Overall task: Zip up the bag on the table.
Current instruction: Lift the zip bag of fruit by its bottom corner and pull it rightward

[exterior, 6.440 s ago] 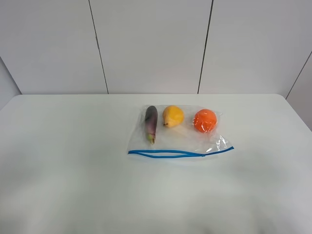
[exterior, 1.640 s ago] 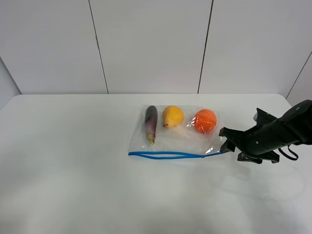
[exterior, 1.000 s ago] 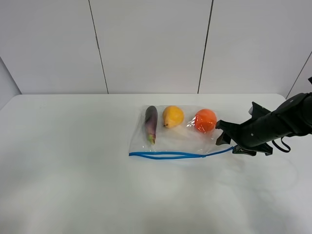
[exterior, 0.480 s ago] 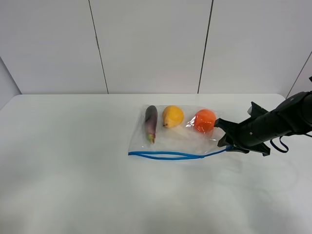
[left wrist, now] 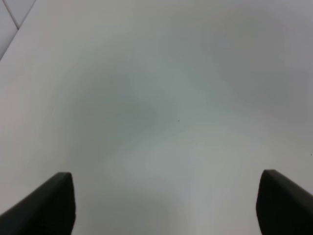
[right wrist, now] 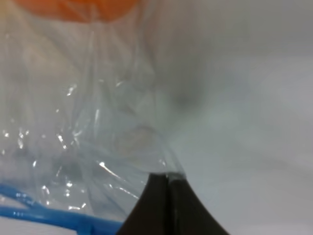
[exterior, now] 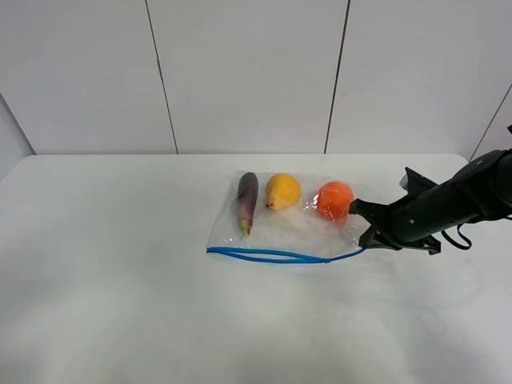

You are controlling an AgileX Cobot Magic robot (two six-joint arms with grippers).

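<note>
The bag (exterior: 284,228) lies on the white table (exterior: 120,288), clear, with a blue zipper strip (exterior: 276,255) along its near edge. An eggplant (exterior: 247,202), a pear (exterior: 282,191) and an orange (exterior: 334,199) show through it. My right gripper (exterior: 366,232) is shut on the bag's right corner; in the right wrist view its fingertips (right wrist: 164,188) pinch the clear plastic (right wrist: 98,142) just beside the blue strip (right wrist: 49,215). My left gripper (left wrist: 164,200) stands open over bare table, away from the bag, and is out of the exterior high view.
A white panelled wall (exterior: 248,76) rises behind the table's far edge. My right arm (exterior: 456,200) reaches in from the right side, low over the tabletop.
My right gripper has closed on the bag's right corner and drawn it slightly left. The bag has shifted a little and its zipper strip bows more.
</note>
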